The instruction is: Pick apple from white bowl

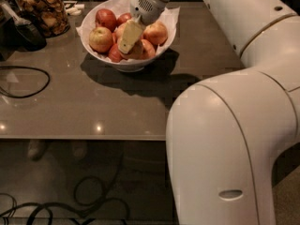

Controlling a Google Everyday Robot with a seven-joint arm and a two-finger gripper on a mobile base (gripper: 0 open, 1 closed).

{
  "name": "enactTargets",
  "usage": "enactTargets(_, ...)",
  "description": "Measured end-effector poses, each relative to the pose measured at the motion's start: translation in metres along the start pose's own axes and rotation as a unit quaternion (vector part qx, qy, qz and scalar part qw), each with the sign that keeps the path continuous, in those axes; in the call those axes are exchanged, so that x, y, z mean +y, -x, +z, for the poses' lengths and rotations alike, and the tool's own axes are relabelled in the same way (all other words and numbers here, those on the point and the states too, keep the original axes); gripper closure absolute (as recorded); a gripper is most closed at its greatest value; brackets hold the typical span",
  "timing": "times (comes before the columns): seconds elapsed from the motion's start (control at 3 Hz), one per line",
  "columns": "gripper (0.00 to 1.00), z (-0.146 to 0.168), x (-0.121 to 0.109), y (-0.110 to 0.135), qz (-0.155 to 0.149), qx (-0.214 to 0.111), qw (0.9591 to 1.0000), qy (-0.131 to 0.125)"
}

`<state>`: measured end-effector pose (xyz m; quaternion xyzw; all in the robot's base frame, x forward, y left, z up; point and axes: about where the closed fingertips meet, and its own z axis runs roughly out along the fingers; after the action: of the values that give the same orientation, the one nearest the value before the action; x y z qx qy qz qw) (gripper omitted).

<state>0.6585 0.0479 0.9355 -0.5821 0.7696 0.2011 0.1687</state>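
Surface: glossy grey-brown table (93, 102), front edge running across the middle of the view, dark floor below with loose black cables (93, 196).

White bowl (133, 65): stands near the table's far edge, about midway along it, lined with crumpled white paper (171, 14) that overhangs the rim. It holds a heap of red-and-yellow apples (101, 39), the task's object; all of them lie inside the bowl.

Gripper (125, 45): lowered into the bowl from the far right and tilted toward the left, its pale yellow tip among the apples at the middle of the heap and against one of them (136, 50). Whether it is released or clenched cannot be told.

Arm (243, 13): white, reaching in from the right, with its large lower housing filling the near right of the view.

Other items: glass jar (44, 11) of brown snacks at the table's far left corner; a black cable loop (23, 81) lying along the left edge.
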Motion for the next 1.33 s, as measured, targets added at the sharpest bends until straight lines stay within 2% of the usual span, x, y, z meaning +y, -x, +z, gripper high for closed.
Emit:
enactTargets(0.33,1.0,-0.023,0.005,0.015,0.006,0.002,0.9992,-0.04)
enactTargets(0.67,1.0,-0.036,0.008,0.025,0.008,-0.003,0.9984,-0.057)
enactTargets(1.0,1.0,-0.048,0.012,0.037,0.011,-0.027,0.9983,-0.05)
enactTargets(1.33,1.0,-0.075,0.028,0.078,-0.011,-0.069,0.9969,-0.038)
